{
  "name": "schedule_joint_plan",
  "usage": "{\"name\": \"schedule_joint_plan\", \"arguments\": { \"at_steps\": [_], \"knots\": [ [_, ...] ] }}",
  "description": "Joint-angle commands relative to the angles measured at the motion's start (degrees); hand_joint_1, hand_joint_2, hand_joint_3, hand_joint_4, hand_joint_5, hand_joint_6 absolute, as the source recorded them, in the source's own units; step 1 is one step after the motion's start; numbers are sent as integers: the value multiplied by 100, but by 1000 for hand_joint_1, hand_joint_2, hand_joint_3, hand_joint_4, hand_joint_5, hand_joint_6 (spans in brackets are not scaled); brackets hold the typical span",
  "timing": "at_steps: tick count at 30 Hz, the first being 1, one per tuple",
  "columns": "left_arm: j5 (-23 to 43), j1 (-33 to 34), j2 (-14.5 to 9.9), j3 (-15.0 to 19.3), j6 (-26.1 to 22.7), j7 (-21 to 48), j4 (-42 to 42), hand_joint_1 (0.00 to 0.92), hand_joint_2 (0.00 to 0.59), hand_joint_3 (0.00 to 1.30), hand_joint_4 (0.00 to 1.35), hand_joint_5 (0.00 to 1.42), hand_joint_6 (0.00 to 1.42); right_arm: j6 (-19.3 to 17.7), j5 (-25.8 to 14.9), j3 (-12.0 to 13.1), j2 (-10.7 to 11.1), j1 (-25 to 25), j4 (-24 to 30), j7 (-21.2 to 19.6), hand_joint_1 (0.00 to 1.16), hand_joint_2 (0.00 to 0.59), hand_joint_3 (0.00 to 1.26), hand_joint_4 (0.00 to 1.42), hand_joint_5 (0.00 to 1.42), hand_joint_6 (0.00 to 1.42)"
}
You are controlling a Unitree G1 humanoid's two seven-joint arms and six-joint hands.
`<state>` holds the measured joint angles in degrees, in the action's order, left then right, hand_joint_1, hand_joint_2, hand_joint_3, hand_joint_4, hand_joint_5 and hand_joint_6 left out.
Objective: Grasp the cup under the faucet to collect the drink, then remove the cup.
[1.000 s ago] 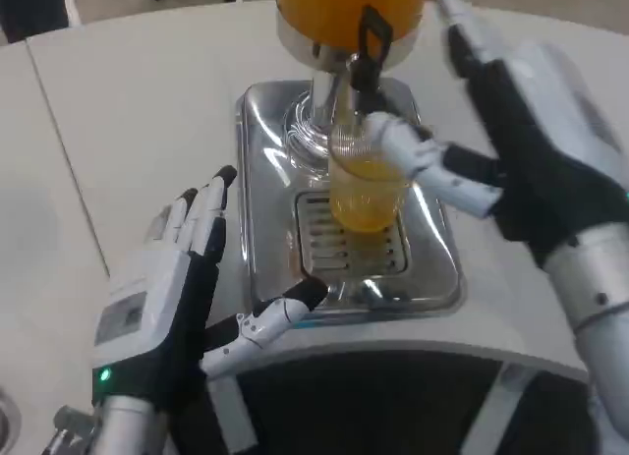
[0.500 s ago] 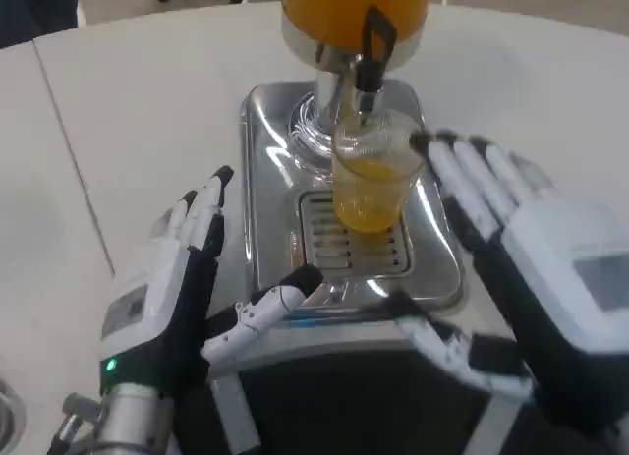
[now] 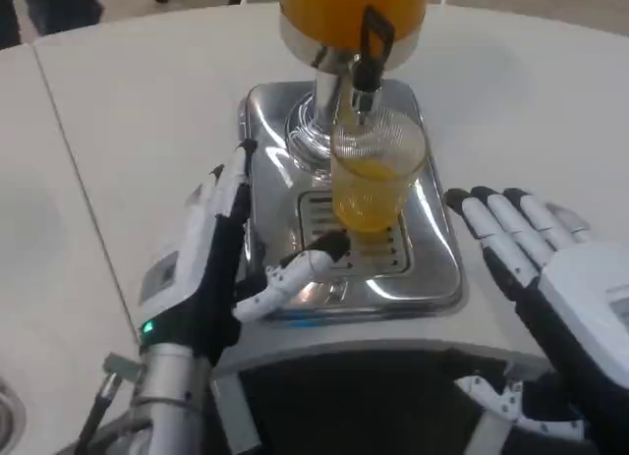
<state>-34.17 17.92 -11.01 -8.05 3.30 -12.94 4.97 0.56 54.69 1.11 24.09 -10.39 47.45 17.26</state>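
Centrally, the ribbed clear plastic cup (image 3: pixel 376 176) of orange drink stands on the chrome drip tray (image 3: pixel 432 263) under the black-handled faucet (image 3: pixel 369 52). Left hand (image 3: pixel 211 268) and right hand (image 3: pixel 560 288) flank it, fingers spread, empty; no legible writing.

The right hand (image 3: pixel 550 278), which 1 second ago was reaching up beside the cup (image 3: pixel 374 175) with its thumb at the faucet handle, has been drawn back and lowered; it is now seen spread flat to the right of the steel tray (image 3: pixel 437 258), apart from the cup. The left hand (image 3: pixel 211 263) has been moved forward and inward, with its fingers now laid along the tray's left edge and its thumb over the grille, nearer the cup.
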Motion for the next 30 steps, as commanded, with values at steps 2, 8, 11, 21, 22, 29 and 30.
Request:
{"name": "schedule_joint_plan", "arguments": {
  "at_steps": [2, 8, 11, 21, 22, 29, 30],
  "knots": [
    [-47, 349, 180, -251, 202, -294, 482, 150, 44, 0, 0, 0, 0, -254, -276, 281, 200, -307, -145, 54, 680, 352, 0, 0, 0, 48],
    [-44, 697, 289, -426, 279, -476, 971, 235, 48, 0, 0, 0, 0, -405, -386, 306, 177, -358, -208, -29, 673, 350, 0, 0, 0, 48],
    [-14, 832, 321, -469, 340, -576, 1166, 238, 47, 0, 0, 0, 2, -395, -495, 297, 190, -278, -438, 17, 669, 346, 0, 0, 0, 48],
    [5, 1365, 524, -629, 443, -834, 1932, 241, 47, 0, 0, 0, 12, -290, -486, 113, 23, 274, -1076, -62, 660, 340, 0, 0, 0, 56],
    [6, 1413, 548, -643, 449, -866, 2006, 242, 47, 0, 0, 0, 14, -280, -490, 90, 12, 310, -1124, -66, 659, 339, 0, 0, 0, 57],
    [97, 1846, 714, -652, 506, -1104, 2621, 259, 47, 0, 0, 12, 45, -148, -474, 1, 5, 445, -1260, -12, 650, 335, 0, 0, 0, 60],
    [110, 1901, 729, -642, 513, -1140, 2690, 266, 45, 0, 0, 21, 48, -95, -480, -11, -7, 465, -1240, 30, 649, 335, 0, 0, 0, 61]
  ]
}}
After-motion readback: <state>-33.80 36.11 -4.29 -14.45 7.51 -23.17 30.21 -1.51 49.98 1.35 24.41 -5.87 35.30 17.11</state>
